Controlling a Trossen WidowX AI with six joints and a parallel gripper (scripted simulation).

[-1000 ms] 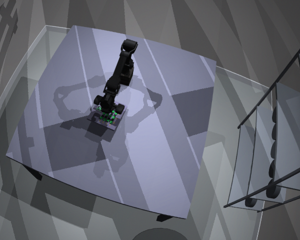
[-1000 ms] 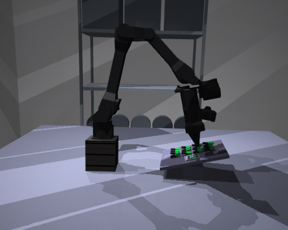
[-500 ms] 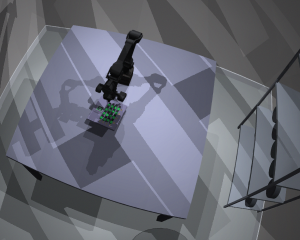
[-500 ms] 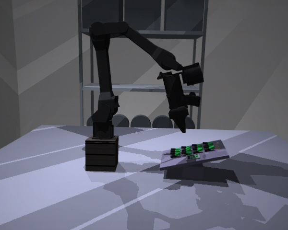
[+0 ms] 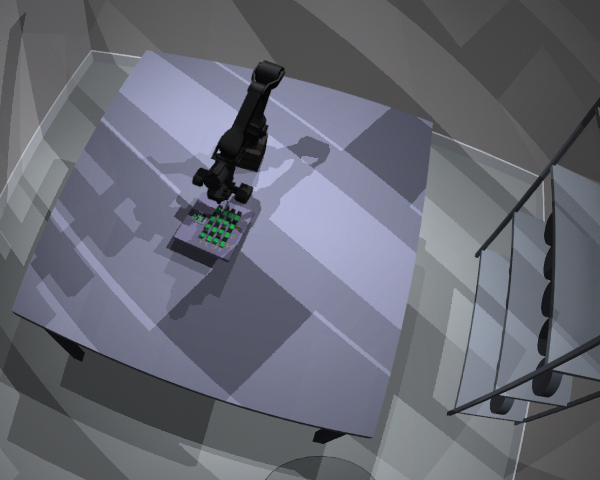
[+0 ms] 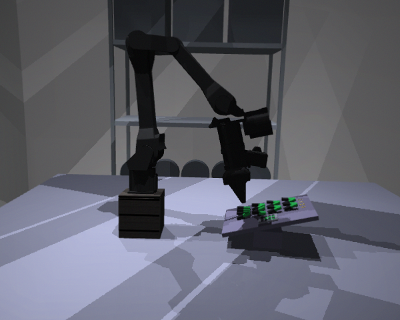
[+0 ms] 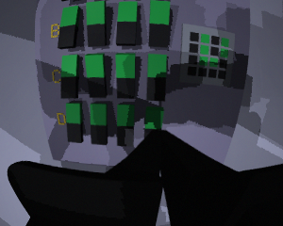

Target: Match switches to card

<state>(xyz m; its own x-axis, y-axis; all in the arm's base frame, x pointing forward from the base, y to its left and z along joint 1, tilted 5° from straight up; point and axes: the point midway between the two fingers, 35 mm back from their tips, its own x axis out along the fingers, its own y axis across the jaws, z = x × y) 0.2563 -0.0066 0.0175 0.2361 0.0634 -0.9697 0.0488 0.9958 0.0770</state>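
The tilted panel (image 5: 186, 235) (image 6: 235, 226) (image 7: 203, 109) bears rocker switches (image 5: 220, 227) (image 6: 274, 207) (image 7: 125, 66) with green far halves and dark near halves. Rows B, C and D show in the wrist view, four switches each; row A is cut off at its top. Which halves are raised is hard to tell. The card (image 6: 269, 217) (image 7: 185, 56) reads, far row first: dark, green, dark, green; dark, green, dark, green; dark, green, green, dark; all dark. My gripper (image 6: 243, 201) (image 7: 158, 137) is shut and empty, its tips a little above the panel's near end, by the row D, column 4 switch (image 7: 154, 115).
The arm stands on a dark wooden block (image 6: 141, 217) on the table (image 5: 341, 232) (image 6: 73, 275). A metal shelf (image 5: 527, 279) (image 6: 197, 121) with round dark things stands beyond the table. Hard shadows cross the panel and the table.
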